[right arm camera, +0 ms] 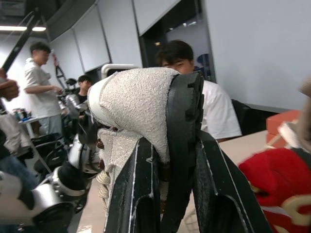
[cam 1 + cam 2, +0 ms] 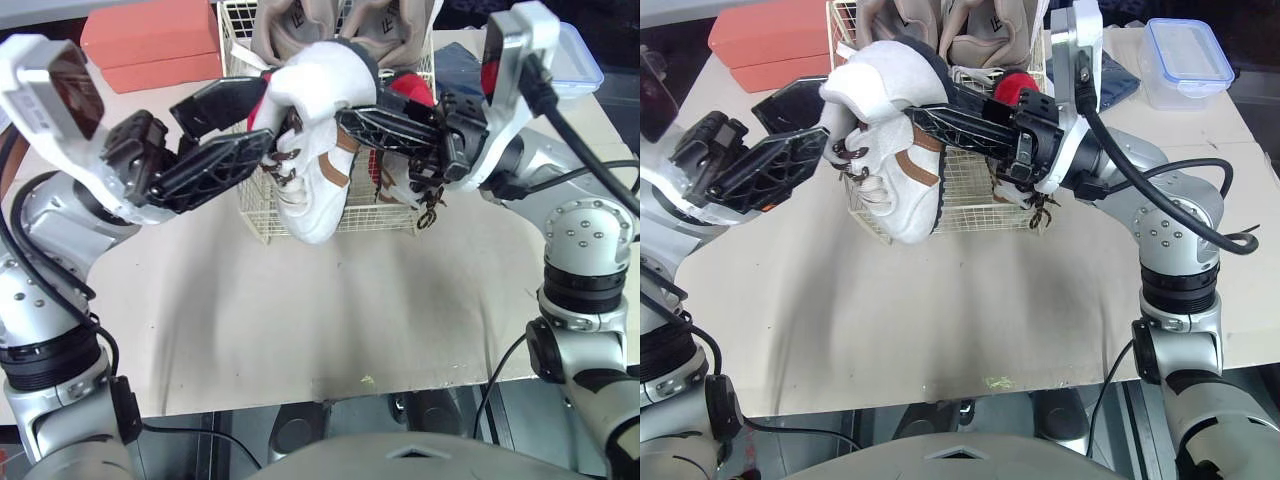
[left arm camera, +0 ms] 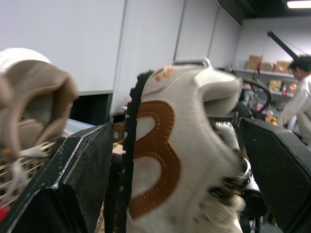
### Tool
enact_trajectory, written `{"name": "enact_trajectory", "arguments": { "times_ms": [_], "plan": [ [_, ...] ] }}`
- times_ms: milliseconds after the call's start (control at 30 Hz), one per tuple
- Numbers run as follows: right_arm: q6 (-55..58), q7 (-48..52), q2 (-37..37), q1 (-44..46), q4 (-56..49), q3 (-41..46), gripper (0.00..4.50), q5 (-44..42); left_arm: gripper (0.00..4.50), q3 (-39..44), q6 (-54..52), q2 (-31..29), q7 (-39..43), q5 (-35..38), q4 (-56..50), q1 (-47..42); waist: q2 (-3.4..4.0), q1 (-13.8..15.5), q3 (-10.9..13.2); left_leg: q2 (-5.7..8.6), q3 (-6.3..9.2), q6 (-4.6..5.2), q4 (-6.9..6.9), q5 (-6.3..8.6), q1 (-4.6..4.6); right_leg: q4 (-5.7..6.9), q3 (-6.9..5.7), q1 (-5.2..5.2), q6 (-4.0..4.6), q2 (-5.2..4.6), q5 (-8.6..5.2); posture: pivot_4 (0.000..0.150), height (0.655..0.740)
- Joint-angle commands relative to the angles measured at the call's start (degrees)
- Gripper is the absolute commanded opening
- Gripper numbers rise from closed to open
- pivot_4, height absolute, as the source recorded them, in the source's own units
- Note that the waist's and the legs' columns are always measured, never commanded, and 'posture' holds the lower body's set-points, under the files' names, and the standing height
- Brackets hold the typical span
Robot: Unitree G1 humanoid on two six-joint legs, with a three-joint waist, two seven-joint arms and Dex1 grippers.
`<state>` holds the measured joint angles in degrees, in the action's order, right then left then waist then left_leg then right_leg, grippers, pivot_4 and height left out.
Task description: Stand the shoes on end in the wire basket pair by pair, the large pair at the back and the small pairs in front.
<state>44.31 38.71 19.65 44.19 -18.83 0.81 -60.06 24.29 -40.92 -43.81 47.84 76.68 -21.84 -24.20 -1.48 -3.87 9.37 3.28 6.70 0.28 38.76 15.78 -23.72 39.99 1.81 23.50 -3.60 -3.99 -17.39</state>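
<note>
Right gripper (image 1: 172, 150): I clamp the white shoe (image 2: 315, 190).
Left gripper (image 2: 268, 113): my fingers spread around it.
Wire basket (image 2: 372, 216): 12 o'clock behind.

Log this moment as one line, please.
right gripper: shut on white shoe | left gripper: beside shoe | shoe: over wire basket front | tan pair: at back

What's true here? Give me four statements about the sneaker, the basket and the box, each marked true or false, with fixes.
1. The right gripper is shut on the white sneaker. True.
2. The white sneaker lies on the table. False: it is held up off the table, at the wire basket's front.
3. Beige shoes stand at the back of the wire basket. True.
4. The red box sits on the robot's right. False: it is on the left.
</note>
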Motion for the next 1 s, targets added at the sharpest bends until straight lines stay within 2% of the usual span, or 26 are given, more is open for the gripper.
{"name": "enact_trajectory", "arguments": {
  "times_ms": [33,167,267,1000],
  "plan": [
    [-1.64,7.96,6.22,1.03,4.66,7.92,0.12,-2.31,4.45,2.33,0.13,-0.71,0.98,1.27,0.7,0.39,0.0,0.16,0.0,0.01,0.0,0.0,0.0,0.0,0.0,-0.01,0.0,0.0,0.0,-0.01,0.0,0.15,0.74],
    [-1.67,11.97,8.95,1.28,7.38,9.29,0.12,-2.73,4.45,1.77,-0.6,-1.4,1.99,0.54,1.38,0.7,0.01,0.59,0.0,0.07,0.03,0.01,0.09,0.01,-0.02,-0.07,-0.05,-0.08,0.0,-0.05,0.0,0.15,0.74],
    [-1.76,13.34,9.01,1.33,7.5,9.23,0.12,-1.94,4.45,0.47,-0.92,-1.8,2.82,-1.04,1.53,1.08,0.07,-0.14,0.03,0.0,0.02,0.01,-0.01,0.0,0.02,-0.01,-0.01,-0.04,0.0,-0.01,0.0,0.15,0.74],
    [0.53,14.53,4.86,0.55,0.7,4.51,0.12,-4.45,4.45,-9.17,-2.48,0.54,9.69,-7.02,4.99,-3.61,0.11,0.05,0.04,0.01,0.02,0.0,0.01,0.0,0.0,-0.01,-0.03,-0.02,0.0,-0.03,0.0,0.15,0.74]
  ]
}}
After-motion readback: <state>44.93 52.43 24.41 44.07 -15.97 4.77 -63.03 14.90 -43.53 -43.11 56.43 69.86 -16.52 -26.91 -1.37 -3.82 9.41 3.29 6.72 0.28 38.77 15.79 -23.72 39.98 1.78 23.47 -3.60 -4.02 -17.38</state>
